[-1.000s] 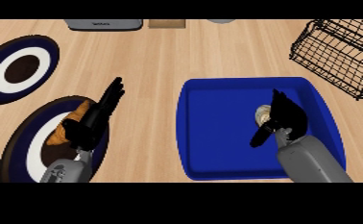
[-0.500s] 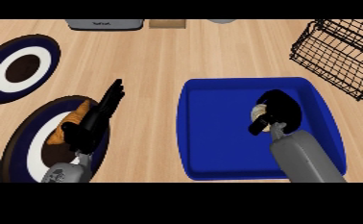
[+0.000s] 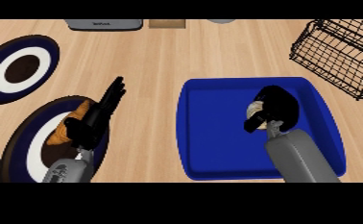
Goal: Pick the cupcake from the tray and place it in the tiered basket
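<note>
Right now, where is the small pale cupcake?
In the head view, the cupcake sits near the middle of the blue plastic tray, under the curled black right hand, near the black wire basket.

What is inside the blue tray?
The cupcake sits in the blue tray, and the right hand curls over it. Only its pale left edge shows; the rest is covered.

**Grey forearms, black hands**

Both arms share one plain build. The left forearm (image 3: 67, 172) and the right forearm (image 3: 303, 159) are smooth, rounded grey casings with dark markings showing only on the left one. The left hand (image 3: 96, 117) and the right hand (image 3: 278, 104) are matt black, with slender, segmented fingers.
</note>
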Motion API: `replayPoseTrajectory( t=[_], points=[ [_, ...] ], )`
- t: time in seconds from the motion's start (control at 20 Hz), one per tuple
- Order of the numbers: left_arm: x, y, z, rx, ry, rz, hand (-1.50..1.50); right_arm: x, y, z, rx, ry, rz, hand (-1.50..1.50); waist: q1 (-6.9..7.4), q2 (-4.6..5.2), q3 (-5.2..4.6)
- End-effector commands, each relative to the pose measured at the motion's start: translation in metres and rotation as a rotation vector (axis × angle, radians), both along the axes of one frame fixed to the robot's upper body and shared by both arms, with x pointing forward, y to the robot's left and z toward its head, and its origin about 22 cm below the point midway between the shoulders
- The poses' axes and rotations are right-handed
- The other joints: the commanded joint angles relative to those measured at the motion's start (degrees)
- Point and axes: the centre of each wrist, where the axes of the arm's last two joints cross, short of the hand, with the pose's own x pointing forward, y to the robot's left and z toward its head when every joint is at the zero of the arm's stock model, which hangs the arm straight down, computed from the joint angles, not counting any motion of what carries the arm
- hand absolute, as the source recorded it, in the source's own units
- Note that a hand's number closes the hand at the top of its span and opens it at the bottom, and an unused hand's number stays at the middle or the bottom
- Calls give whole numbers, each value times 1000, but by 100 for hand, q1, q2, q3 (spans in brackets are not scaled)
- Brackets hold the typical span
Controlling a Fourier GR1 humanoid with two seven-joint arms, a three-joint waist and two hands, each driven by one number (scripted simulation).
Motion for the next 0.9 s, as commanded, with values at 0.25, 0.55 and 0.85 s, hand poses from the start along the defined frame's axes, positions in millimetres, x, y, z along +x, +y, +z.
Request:
replayPoseTrajectory(
  t=[0.25,0.55,0.85],
  points=[
    [-17,25,-11,-5,20,90,0,-62,-240,37,-195,-17,-173,150,-583,-30,35],
    [-15,20,-7,-11,20,73,0,-97,-328,94,8,-387,-192,150,-416,-49,34],
    [-6,25,-1,6,-4,55,0,-131,-372,160,66,-649,-84,150,-228,-27,6]
  ],
)
